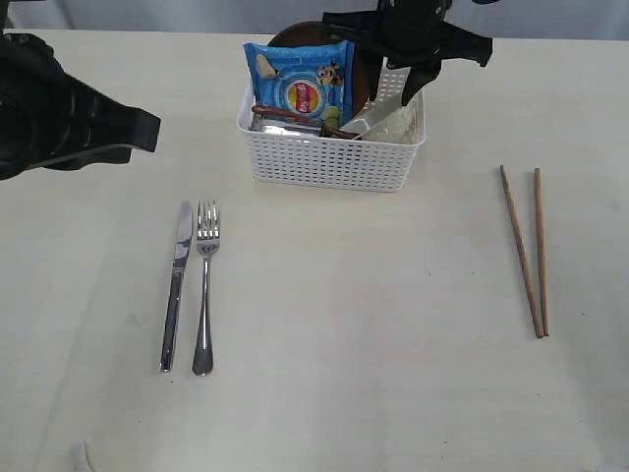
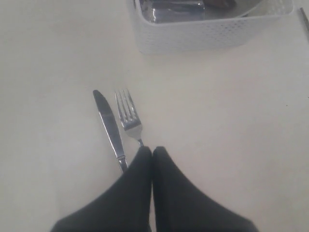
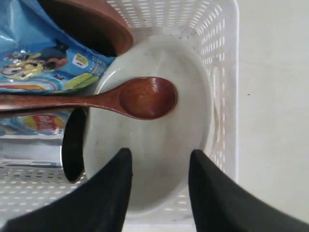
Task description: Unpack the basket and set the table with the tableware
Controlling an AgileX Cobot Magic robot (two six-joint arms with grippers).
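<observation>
- White rectangular perforated plastic basket [image 1: 329, 162] is sitting at the far middle of the pale beige table [image 1: 373, 344], holding a cream round bowl [image 3: 193, 96], a reddish-brown wooden spoon [image 3: 145, 98] lying across it, a brown round plate [image 3: 91, 24], a shiny steel mug [image 3: 72, 145] and a blue snack bag [image 1: 300, 84].
- Right gripper [image 3: 160, 153] is hovering over the bowl, jaws apart, gripping nothing.
- Left gripper [image 2: 152, 150] is hanging pressed shut and empty, left of the basket.
- Steel knife [image 1: 177, 285] and fork [image 1: 204, 285] are lying side by side on the left, two wooden chopsticks [image 1: 521, 251] on the right, with bare tabletop stretching between.

We see a white lattice basket [image 1: 334, 162] at the table's [image 1: 373, 344] far middle, cream bowl [image 3: 193, 125], wooden spoon [image 3: 145, 98], steel mug [image 3: 72, 150], brown plate [image 3: 91, 24] inside, knife [image 1: 177, 285] beside fork [image 1: 204, 285] left, chopsticks [image 1: 521, 251] right
</observation>
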